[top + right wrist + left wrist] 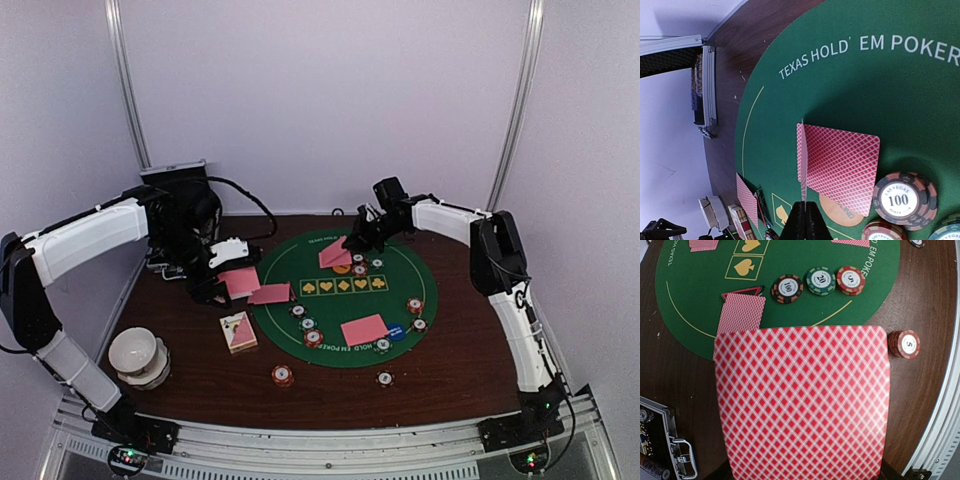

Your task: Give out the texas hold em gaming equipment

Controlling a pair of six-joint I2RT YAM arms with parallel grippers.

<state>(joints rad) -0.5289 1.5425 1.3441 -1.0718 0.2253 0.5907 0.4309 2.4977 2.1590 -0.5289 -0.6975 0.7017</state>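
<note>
**Risks.**
- The left gripper [222, 282] is pinched on a deck of pink-backed cards [802, 400], apparently by its two long sides. The deck fills the left wrist view and hides the fingers.
- A thick deck held by its two sides may swivel or slip on release. It could land on the card [741, 313] at the mat's rim just beyond it, rather than beside it.
- The right gripper [804, 212] is closed on an edge-on card [802, 160], which stands nearly upright over the green mat [850, 100].
- Let go at that tilt, the card could fall either way, perhaps face up, or clip the 100 chip stack [900, 199] close by.

**Positions.**
- The left-held deck projects forward from the jaws over the wooden table [910, 390], off the mat's left edge. A red 5 chip stack [904, 343] sits just beside its far right corner.
- The right-held card rises straight out of the fingertips. Directly beyond it a flat card [842, 167] lies on the mat, partly covering an orange disc [837, 211].
- Whether the held card touches the flat one cannot be told.
</note>
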